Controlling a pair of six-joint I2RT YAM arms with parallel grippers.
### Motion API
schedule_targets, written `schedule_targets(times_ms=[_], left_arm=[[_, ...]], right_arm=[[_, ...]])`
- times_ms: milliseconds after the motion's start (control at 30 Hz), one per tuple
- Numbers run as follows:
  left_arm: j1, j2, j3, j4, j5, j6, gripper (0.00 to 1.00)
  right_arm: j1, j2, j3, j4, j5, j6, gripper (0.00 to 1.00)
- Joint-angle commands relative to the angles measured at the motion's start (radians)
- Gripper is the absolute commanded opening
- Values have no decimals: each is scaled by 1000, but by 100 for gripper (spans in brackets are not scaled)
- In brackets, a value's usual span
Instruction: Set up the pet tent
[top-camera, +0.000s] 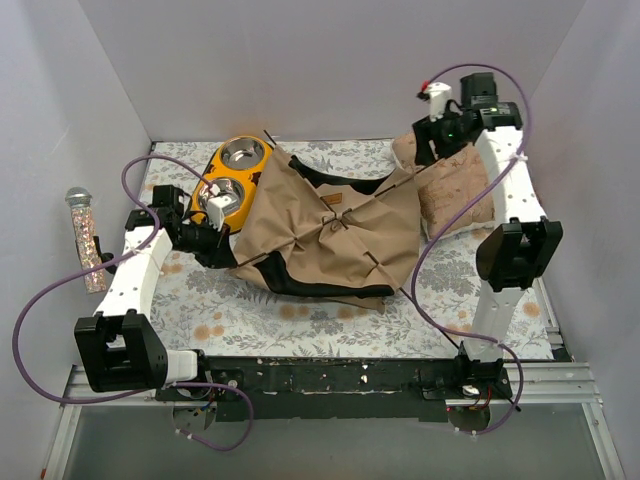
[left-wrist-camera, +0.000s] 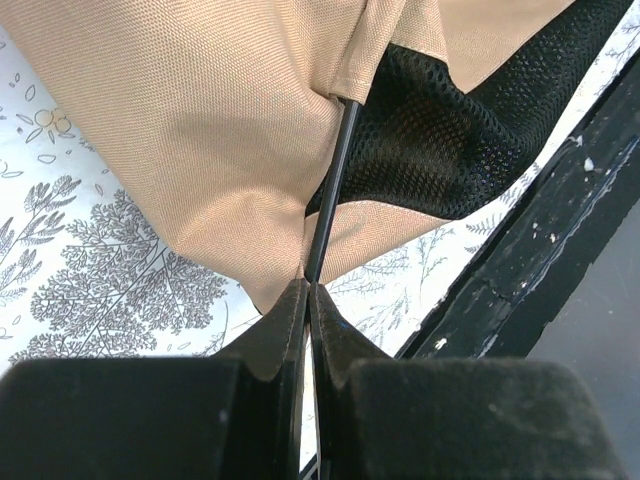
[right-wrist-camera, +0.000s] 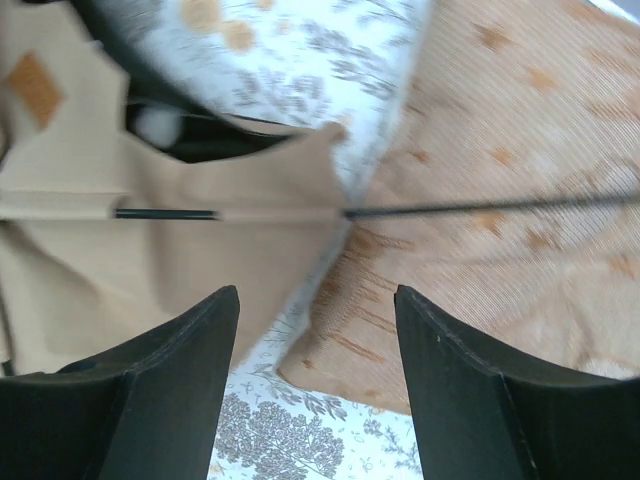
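The pet tent (top-camera: 330, 235) lies collapsed mid-table, tan canvas with black trim and thin black poles. My left gripper (top-camera: 215, 245) sits at its near-left corner. In the left wrist view that gripper (left-wrist-camera: 308, 300) is shut on a black pole (left-wrist-camera: 330, 190) that runs into the tan fabric (left-wrist-camera: 200, 120) beside black mesh (left-wrist-camera: 440, 140). My right gripper (top-camera: 430, 140) hovers at the far right over the tent's corner. It (right-wrist-camera: 318, 300) stands open with nothing between its fingers. Another pole (right-wrist-camera: 480, 208) crosses just ahead of it, out of the tent fabric (right-wrist-camera: 150, 270).
A patterned cushion (top-camera: 455, 190) lies at the far right, under the pole's free end (right-wrist-camera: 500, 250). A yellow double bowl (top-camera: 235, 175) touches the tent's far-left edge. A clear tube (top-camera: 85, 240) lies at the left wall. A black rail (left-wrist-camera: 560, 230) borders the near edge.
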Motion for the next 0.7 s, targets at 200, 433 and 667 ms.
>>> schedule_targets(times_ms=[200, 433, 667], left_arm=[[33, -16, -19, -28, -36, 105, 0], [35, 11, -9, -23, -28, 104, 0], [35, 12, -19, -29, -43, 107, 0]], right_arm=[[-175, 11, -142, 178, -183, 422, 70], [-169, -91, -513, 471, -319, 523, 70], [-162, -84, -621, 554, -377, 556, 70]])
